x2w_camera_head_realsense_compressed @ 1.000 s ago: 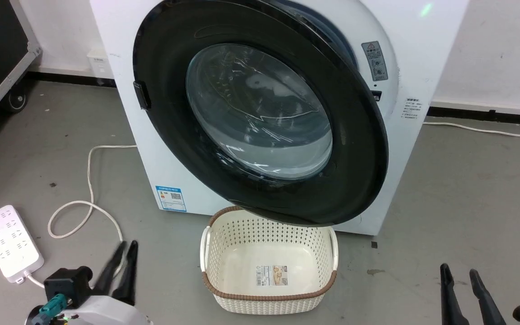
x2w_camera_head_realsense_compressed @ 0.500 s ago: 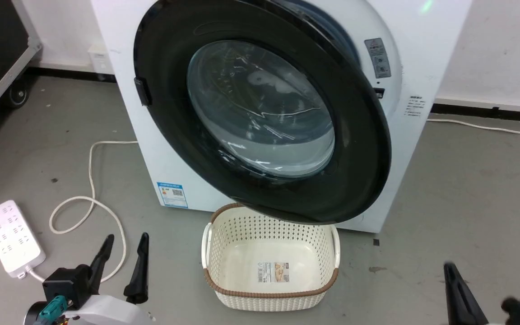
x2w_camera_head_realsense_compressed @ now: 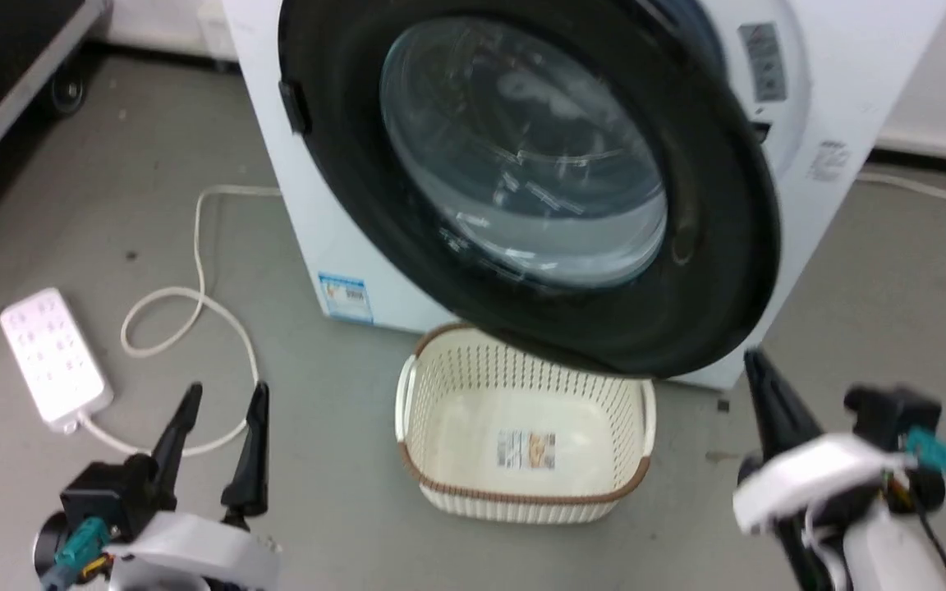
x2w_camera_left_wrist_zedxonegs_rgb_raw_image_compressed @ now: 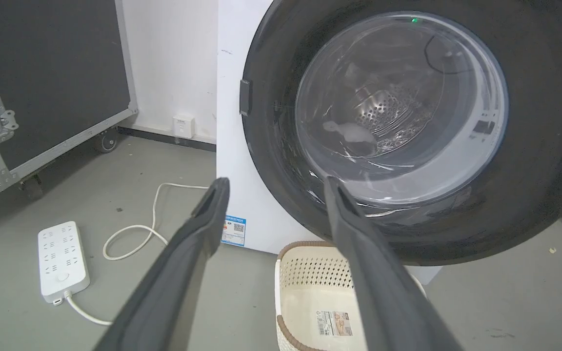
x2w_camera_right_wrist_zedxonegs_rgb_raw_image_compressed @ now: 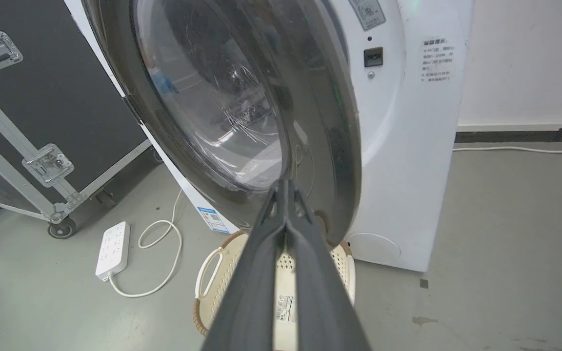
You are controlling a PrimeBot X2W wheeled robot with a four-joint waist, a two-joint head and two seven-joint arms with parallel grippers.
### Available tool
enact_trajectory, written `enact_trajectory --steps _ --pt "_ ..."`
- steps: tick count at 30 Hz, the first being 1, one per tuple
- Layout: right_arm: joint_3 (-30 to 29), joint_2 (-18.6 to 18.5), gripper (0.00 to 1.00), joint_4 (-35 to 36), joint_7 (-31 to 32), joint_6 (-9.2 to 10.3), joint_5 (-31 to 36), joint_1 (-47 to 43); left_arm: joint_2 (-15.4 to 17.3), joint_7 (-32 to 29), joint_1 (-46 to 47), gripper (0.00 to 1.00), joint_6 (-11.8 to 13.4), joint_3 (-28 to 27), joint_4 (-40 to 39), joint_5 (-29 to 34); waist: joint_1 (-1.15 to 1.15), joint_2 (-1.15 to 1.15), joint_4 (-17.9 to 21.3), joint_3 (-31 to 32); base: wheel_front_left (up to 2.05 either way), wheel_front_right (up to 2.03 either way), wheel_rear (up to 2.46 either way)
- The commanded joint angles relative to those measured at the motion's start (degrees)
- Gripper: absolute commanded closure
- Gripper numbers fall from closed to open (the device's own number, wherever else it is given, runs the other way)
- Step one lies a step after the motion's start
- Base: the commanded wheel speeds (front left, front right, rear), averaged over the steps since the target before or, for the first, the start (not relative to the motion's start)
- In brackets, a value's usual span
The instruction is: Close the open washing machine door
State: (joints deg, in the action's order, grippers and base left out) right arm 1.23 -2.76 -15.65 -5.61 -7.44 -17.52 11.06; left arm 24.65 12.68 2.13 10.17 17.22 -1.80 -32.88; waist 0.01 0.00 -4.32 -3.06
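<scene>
**Door open, grippers low**

Left gripper (x2w_camera_head_realsense_compressed: 225, 392): fingers spread, holding nothing. Right gripper (x2w_camera_head_realsense_compressed: 756, 359): fingers pressed together, empty, near the door's lower rim. Cream basket (x2w_camera_head_realsense_compressed: 522, 497): on the floor beneath the washing machine door (x2w_camera_head_realsense_compressed: 723, 246), which is swung out from the washing machine (x2w_camera_head_realsense_compressed: 309, 205).

before us the washing machine door (x2w_camera_head_realsense_compressed: 719, 246) stands out from the washing machine (x2w_camera_head_realsense_compressed: 851, 74), its lower edge over the back of the basket (x2w_camera_head_realsense_compressed: 522, 497) on the floor (x2w_camera_head_realsense_compressed: 892, 287). to our left lie a power strip (x2w_camera_head_realsense_compressed: 50, 357) and cord (x2w_camera_head_realsense_compressed: 194, 246), a wheeled case (x2w_camera_head_realsense_compressed: 5, 98) beyond.
</scene>
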Motion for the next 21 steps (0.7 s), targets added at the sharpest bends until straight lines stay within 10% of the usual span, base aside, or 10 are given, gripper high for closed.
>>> enact_trajectory --steps 1,21 --pt "-0.47 -0.11 1.0 -2.03 -0.13 -0.05 0.71 2.89 0.33 0.4 1.24 0.0 0.11 -0.33 -0.48 0.4 -0.01 0.0 -1.04 -2.01 0.0 0.0 0.0" --pt "-16.78 -0.11 1.0 -28.67 -8.02 -0.05 10.88 33.26 -0.22 1.69 10.01 0.0 -3.55 -0.43 -1.19 1.14 -0.01 0.0 -3.28 -14.04 0.0 0.0 0.0"
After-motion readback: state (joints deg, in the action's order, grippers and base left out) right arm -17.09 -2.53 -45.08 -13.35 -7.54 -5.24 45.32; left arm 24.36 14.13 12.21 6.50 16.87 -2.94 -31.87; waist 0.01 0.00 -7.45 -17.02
